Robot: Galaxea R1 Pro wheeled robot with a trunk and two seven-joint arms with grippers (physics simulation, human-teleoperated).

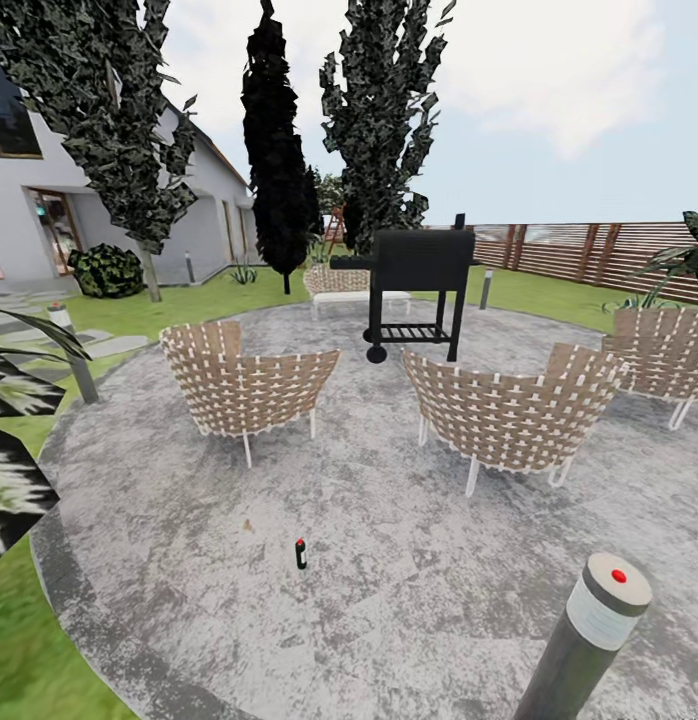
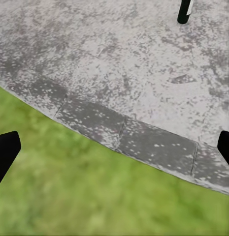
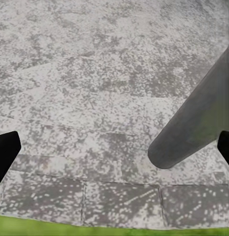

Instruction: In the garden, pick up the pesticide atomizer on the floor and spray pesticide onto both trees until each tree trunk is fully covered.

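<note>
Both grippers sit with jaws spread wide and nothing between them: your left gripper (image 2: 114,147) shows as two black fingertips (image 2: 5,150) at the frame edges of its wrist view, over the line where green grass (image 2: 70,196) meets the dark curved stone border (image 2: 144,142) of the patio. Your right gripper (image 3: 114,147) reads the same, black fingertips (image 3: 5,150) far apart, over speckled grey paving with a smooth grey post (image 3: 193,128) leaning across the frame (probably the lamp bollard, can't confirm from that view).

Head view: the small dark pesticide atomizer with a red top (image 1: 301,553) stands upright on the round grey speckled patio (image 1: 389,560), in front of the two nearest woven beige wicker chairs (image 1: 247,385) (image 1: 509,410) and well apart from both. A short grey lamp bollard with a red dot on its cap (image 1: 599,625) is at the lower right, near you.

Further back you have a black barbecue grill on wheels (image 1: 419,290). Two tall trees with dark green foliage stand on the lawn behind the patio, one at far left (image 1: 119,130) with its grey-brown trunk (image 1: 149,275) leaning slightly, one behind the grill (image 1: 384,110). A narrow black-leaved tree (image 1: 277,170) stands between them. A brown slatted fence (image 1: 589,255) runs along the right, a grey house (image 1: 49,210) at left.
</note>
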